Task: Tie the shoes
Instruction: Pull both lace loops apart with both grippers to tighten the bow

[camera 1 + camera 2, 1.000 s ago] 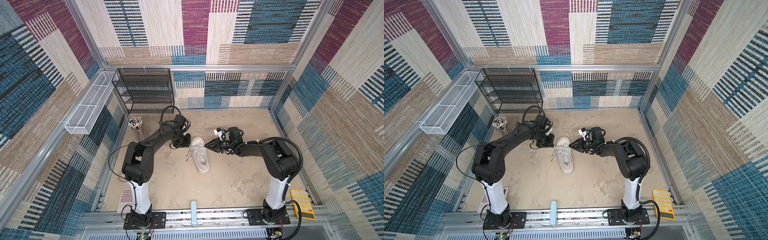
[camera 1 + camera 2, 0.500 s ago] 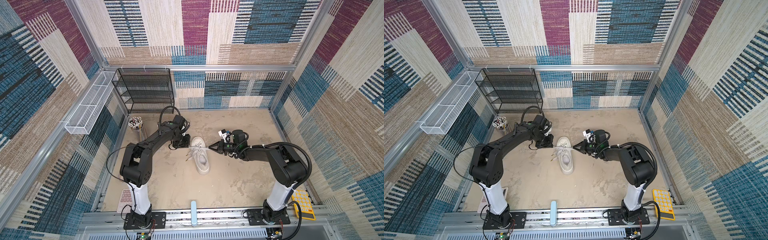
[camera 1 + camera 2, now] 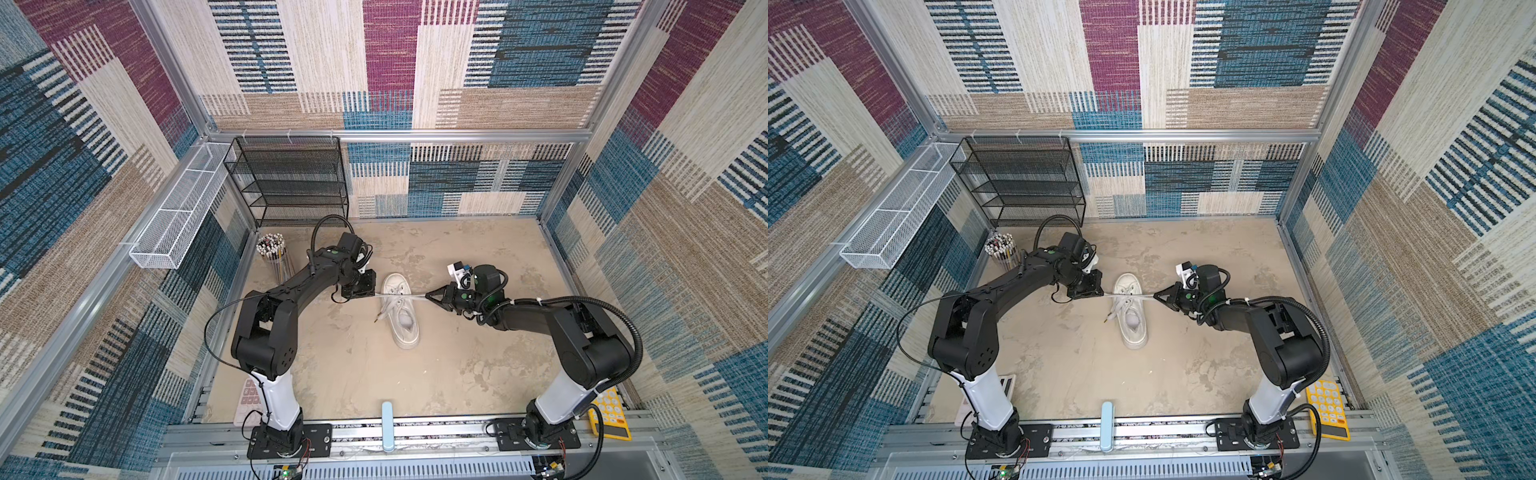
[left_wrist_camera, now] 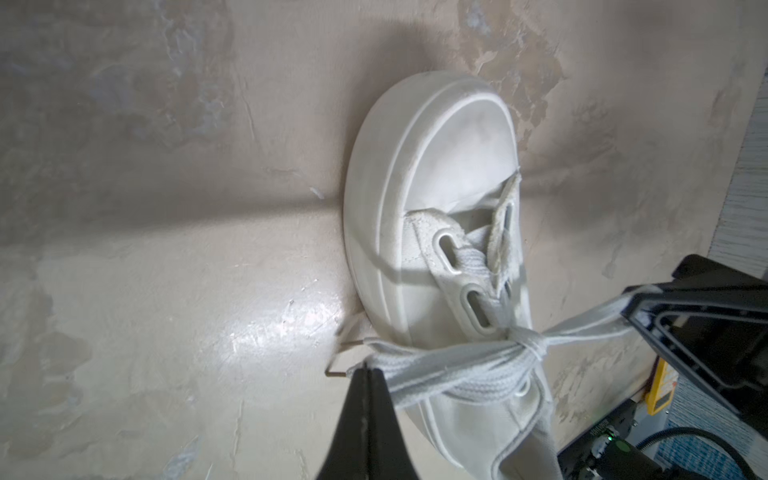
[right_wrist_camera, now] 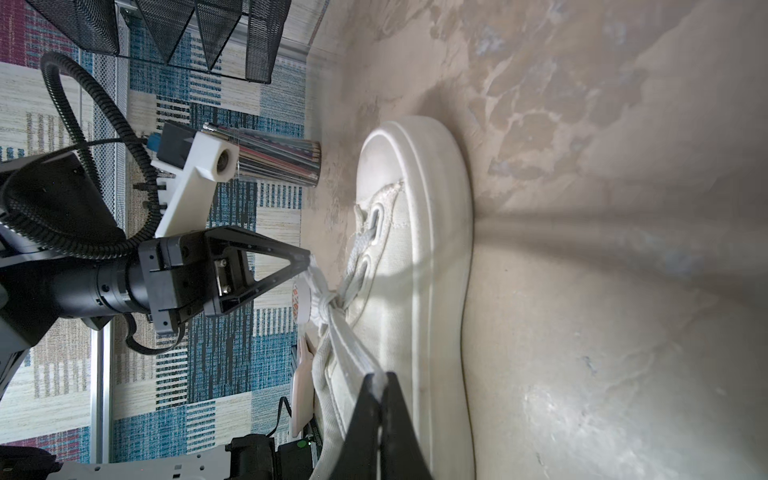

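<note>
Black and pinched tight, your left gripper (image 4: 368, 372) grips a doubled strand of the laces (image 4: 449, 360). Your right gripper (image 5: 380, 377) is likewise clamped on the doubled strand opposite. You have them on either side of the sneaker (image 3: 406, 322), so the lace runs taut across it and, I judge, cinches the knot (image 4: 530, 343) down over the tongue. The sneaker stands upright mid-table (image 3: 353, 374), toe toward the back wall, between the two grippers.
</note>
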`<control>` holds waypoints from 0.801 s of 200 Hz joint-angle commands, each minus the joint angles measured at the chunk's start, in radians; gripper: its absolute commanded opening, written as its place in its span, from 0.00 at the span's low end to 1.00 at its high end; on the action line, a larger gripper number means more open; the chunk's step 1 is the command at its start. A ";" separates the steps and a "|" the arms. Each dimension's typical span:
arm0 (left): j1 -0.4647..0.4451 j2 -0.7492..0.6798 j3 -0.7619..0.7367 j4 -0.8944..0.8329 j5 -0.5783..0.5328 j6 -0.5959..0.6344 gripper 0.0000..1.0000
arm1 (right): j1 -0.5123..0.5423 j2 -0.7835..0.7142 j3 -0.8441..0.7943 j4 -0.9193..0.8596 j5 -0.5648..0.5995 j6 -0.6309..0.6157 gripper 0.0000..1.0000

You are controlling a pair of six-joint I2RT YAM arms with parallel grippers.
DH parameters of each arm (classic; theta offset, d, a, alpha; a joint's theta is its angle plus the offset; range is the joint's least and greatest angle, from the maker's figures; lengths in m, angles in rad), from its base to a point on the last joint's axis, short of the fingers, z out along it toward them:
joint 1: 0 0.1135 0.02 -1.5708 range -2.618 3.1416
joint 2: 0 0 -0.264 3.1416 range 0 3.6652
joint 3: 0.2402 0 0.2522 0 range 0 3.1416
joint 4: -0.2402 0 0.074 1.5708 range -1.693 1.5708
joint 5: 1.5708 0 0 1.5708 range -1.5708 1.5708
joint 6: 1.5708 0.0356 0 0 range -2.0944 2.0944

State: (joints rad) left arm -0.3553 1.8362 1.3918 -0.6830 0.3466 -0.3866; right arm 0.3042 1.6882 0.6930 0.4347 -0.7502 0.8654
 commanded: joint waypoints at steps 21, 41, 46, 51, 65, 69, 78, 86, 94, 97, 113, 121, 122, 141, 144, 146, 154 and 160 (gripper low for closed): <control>0.022 -0.021 -0.022 -0.013 -0.088 -0.008 0.00 | -0.015 -0.007 -0.024 0.002 0.072 0.009 0.00; 0.035 -0.031 -0.038 -0.010 -0.110 -0.020 0.00 | -0.019 -0.006 -0.038 0.013 0.073 0.014 0.00; 0.040 -0.031 -0.043 -0.008 -0.103 -0.025 0.00 | -0.020 -0.007 -0.041 0.013 0.074 0.014 0.00; 0.046 -0.034 -0.049 -0.002 -0.094 -0.027 0.00 | -0.020 -0.008 -0.043 0.011 0.076 0.013 0.00; 0.050 -0.037 -0.060 0.003 -0.083 -0.020 0.00 | -0.026 -0.018 -0.048 0.003 0.084 0.006 0.00; 0.051 -0.037 -0.060 0.000 -0.084 -0.019 0.00 | -0.030 -0.020 -0.051 0.001 0.086 0.005 0.00; 0.052 -0.036 -0.061 -0.003 -0.084 -0.017 0.00 | -0.033 -0.025 -0.054 0.001 0.088 0.004 0.00; 0.052 -0.038 -0.063 -0.001 -0.084 -0.017 0.00 | -0.037 -0.027 -0.054 0.000 0.086 0.002 0.00; 0.052 -0.038 -0.065 0.001 -0.080 -0.018 0.00 | -0.039 -0.028 -0.053 -0.004 0.087 0.001 0.00; 0.052 -0.036 -0.065 0.003 -0.074 -0.019 0.00 | -0.039 -0.029 -0.053 -0.002 0.087 0.001 0.00; 0.050 -0.031 -0.059 0.003 -0.068 -0.023 0.00 | -0.040 -0.033 -0.050 -0.012 0.090 -0.003 0.00; 0.051 -0.034 -0.059 0.003 -0.078 -0.020 0.00 | -0.041 -0.035 -0.049 -0.018 0.097 -0.006 0.00; 0.051 -0.034 -0.059 0.002 -0.080 -0.020 0.00 | -0.041 -0.035 -0.050 -0.020 0.098 -0.008 0.00; 0.050 -0.029 -0.048 0.004 -0.074 -0.023 0.00 | -0.045 -0.040 -0.055 -0.032 0.114 -0.011 0.00; 0.049 -0.026 -0.043 0.004 -0.070 -0.023 0.00 | -0.045 -0.042 -0.057 -0.034 0.118 -0.010 0.00; 0.049 -0.024 -0.040 0.004 -0.068 -0.023 0.00 | -0.047 -0.044 -0.060 -0.034 0.123 -0.010 0.00; 0.043 -0.015 -0.022 0.004 -0.060 -0.029 0.00 | -0.050 -0.057 -0.072 -0.030 0.140 -0.003 0.00; 0.034 -0.009 -0.005 0.003 -0.053 -0.030 0.00 | -0.055 -0.070 -0.087 -0.028 0.151 0.003 0.00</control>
State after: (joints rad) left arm -0.3206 1.8126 1.3472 -0.6281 0.4286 -0.3992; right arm 0.2752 1.6497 0.6369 0.4446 -0.7471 0.8585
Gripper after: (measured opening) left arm 0.049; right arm 0.048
